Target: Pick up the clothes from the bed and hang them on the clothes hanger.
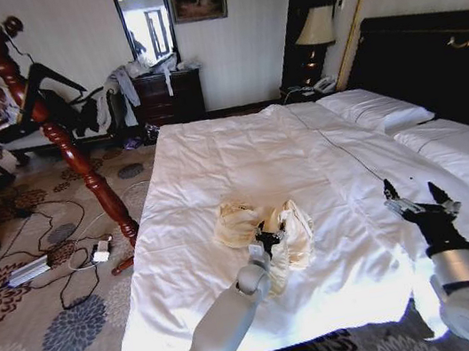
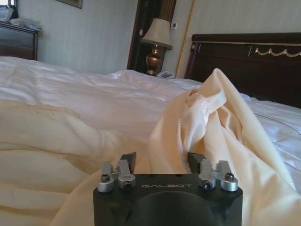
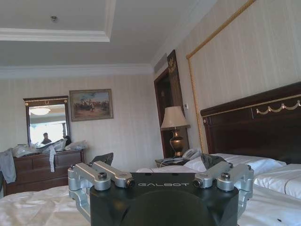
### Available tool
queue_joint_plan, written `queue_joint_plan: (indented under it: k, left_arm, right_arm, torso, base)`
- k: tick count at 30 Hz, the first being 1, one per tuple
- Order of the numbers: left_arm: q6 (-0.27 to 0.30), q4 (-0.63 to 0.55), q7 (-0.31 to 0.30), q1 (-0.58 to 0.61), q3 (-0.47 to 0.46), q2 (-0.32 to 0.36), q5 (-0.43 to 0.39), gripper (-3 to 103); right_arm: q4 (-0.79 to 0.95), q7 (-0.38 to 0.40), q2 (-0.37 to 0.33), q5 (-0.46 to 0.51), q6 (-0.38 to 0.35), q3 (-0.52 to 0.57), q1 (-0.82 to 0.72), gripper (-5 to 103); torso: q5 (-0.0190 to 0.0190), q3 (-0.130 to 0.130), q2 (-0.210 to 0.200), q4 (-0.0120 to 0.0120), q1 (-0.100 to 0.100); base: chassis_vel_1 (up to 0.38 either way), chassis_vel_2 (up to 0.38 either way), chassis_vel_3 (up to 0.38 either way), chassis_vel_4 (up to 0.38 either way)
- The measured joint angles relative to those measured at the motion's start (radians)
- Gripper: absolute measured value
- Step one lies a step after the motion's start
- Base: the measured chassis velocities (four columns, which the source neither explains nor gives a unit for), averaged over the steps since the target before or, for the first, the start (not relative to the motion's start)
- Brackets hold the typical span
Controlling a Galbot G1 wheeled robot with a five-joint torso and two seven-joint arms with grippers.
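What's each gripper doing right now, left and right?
Left gripper: open, fingers either side of a raised fold of the cream shirt on the bed.
Right gripper: open, empty, above the bed.

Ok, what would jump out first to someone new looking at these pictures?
The crumpled cream shirt on the white bed, with the left gripper down in its folds, fingers around a raised ridge of fabric. Next, the right gripper open above the bed's right side, and the red-brown wooden coat stand left of the bed.
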Motion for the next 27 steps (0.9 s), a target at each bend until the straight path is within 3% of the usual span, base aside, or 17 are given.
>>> queue_joint_plan:
  k: [1, 4, 6, 10, 18, 22, 27]
  left_arm:
    - [0.0, 0.0, 0.0, 0.0, 0.0, 0.0, 0.0, 63]
    - [-0.002, -0.013, 0.005, 0.0, 0.002, 0.004, -0.006, 47]
    - [-0.003, -0.021, 0.006, 0.0, 0.002, 0.007, -0.01, 47]
    - [-0.004, -0.057, 0.008, 0.002, 0.001, 0.03, -0.02, 26]
    - [-0.004, -0.081, 0.019, 0.007, -0.012, 0.058, -0.028, 2]
    - [0.006, -0.131, 0.018, 0.013, -0.026, 0.081, -0.039, 0]
    - [0.055, -0.256, 0.003, 0.006, -0.074, 0.165, -0.088, 0]
  right_arm:
    - [0.0, 0.0, 0.0, 0.0, 0.0, 0.0, 0.0, 100]
    - [0.006, 0.005, 0.008, -0.004, -0.004, 0.002, -0.007, 100]
    - [0.008, 0.005, 0.01, -0.006, -0.005, 0.003, -0.009, 100]
    - [0.013, 0.007, 0.019, -0.017, -0.007, 0.005, -0.016, 100]
    - [0.02, 0.01, 0.027, -0.029, -0.012, 0.005, -0.023, 100]
    - [0.02, 0.011, 0.028, -0.032, -0.013, 0.008, -0.025, 100]
    - [0.019, 0.013, 0.032, -0.035, -0.016, 0.009, -0.025, 100]
  torso:
    - [0.0, 0.0, 0.0, 0.0, 0.0]
    - [0.0, 0.0, 0.0, 0.0, 0.0]
    - [-0.0001, 0.0, 0.0, 0.0, 0.0]
    - [-0.0001, 0.0, 0.0, 0.0, 0.0]
    - [-0.0001, 0.0, 0.0, 0.0, 0.0]
    - [-0.0002, 0.0, 0.0, -0.0001, 0.0]
    - [-0.0003, 0.0, 0.0, 0.0, 0.0]
  base:
    - [0.0, 0.0, 0.0, 0.0]
    - [0.0, 0.0, 0.0, 0.0]
    - [0.0, 0.0, 0.0, 0.0]
    - [0.0, 0.0, 0.0, 0.0]
    - [0.0, 0.0, 0.0, 0.0]
    - [0.0, 0.0, 0.0, 0.0]
    - [0.0, 0.0, 0.0, 0.0]
